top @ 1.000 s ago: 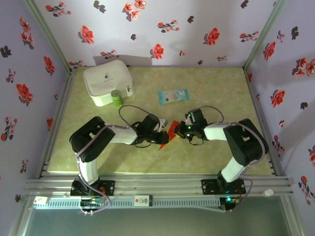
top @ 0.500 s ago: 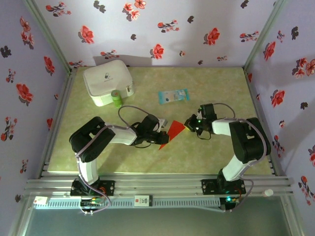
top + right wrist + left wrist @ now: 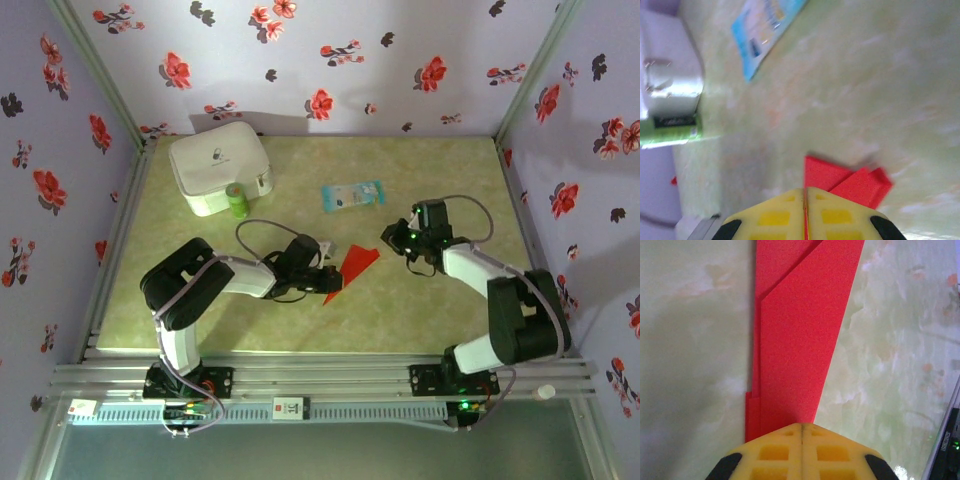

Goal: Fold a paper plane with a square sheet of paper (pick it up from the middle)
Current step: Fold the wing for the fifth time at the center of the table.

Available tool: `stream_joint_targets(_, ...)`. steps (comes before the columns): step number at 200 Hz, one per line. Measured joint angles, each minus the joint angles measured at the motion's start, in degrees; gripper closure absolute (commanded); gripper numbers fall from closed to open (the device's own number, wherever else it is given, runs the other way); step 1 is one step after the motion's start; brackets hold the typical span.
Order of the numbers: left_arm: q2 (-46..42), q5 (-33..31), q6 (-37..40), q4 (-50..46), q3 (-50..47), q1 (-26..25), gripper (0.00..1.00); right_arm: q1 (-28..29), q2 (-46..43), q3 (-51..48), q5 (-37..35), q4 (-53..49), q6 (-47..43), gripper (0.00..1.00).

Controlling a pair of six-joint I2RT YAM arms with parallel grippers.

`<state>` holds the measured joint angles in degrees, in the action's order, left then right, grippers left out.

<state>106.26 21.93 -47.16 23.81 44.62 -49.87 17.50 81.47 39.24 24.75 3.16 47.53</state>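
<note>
Top external, left gripper [image 3: 329,273] clamps paper plane [image 3: 353,266] edge; right gripper [image 3: 390,240] closed, nearby

Bright red paper plane [image 3: 352,267]; mottled green table [image 3: 430,315].

- Plane [image 3: 805,335] is showing matt, finely grained red paper.
- Table [image 3: 890,370] is gleaming, smooth and marbled.
- Packet [image 3: 765,30] is shining like glossy plastic.

paper [image 3: 350,268] | bright red, plain, unmarked | folded to a slim dart, layers stepped along one long edge | blunt end far-right, sharp tip near-left | scene centre, about flat
</note>
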Motion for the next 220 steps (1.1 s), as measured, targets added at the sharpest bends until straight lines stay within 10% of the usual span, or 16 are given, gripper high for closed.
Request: stream_joint_targets(220, -5.09, -2.84, -4.55, -7.65, 0.68, -2.14, 0.95, 8.7, 14.67, -1.03, 3.76, 4.7, 0.24, 1.0)
